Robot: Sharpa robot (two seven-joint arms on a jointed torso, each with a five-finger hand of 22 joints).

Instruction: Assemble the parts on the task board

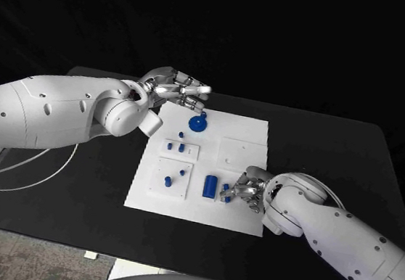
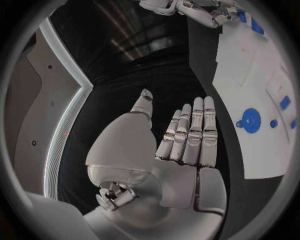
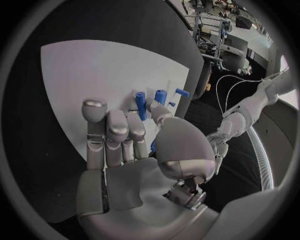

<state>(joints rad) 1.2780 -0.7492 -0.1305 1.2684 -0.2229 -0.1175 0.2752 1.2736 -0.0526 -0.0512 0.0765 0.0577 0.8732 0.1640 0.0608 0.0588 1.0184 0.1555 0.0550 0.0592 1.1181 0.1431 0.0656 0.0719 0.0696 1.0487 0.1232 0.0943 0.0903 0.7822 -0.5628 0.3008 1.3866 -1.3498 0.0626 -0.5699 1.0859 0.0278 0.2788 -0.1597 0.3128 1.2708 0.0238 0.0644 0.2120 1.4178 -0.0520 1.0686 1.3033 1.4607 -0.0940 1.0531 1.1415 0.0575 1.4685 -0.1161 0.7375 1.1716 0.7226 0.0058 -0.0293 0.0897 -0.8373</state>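
Note:
The white task board [image 1: 250, 130] lies in the middle of the black table. On it are a blue disc [image 1: 198, 124], small blue pegs [image 1: 175, 147] and a blue cylinder [image 1: 211, 184]. My left hand [image 1: 175, 88] hovers over the board's far left corner, fingers straight and side by side [image 2: 190, 132], holding nothing; the disc [image 2: 251, 120] lies just beside it. My right hand [image 1: 247, 189] rests low over the board's near right part, beside the cylinder [image 3: 141, 106]. A small blue part [image 3: 152, 145] shows between its thumb and fingers, seemingly pinched.
Raised white blocks [image 1: 173, 177] on the board carry more blue pegs. Black table [image 1: 338, 156] extends right of the board. A white cable [image 1: 15, 177] hangs off the table's left edge under my left arm.

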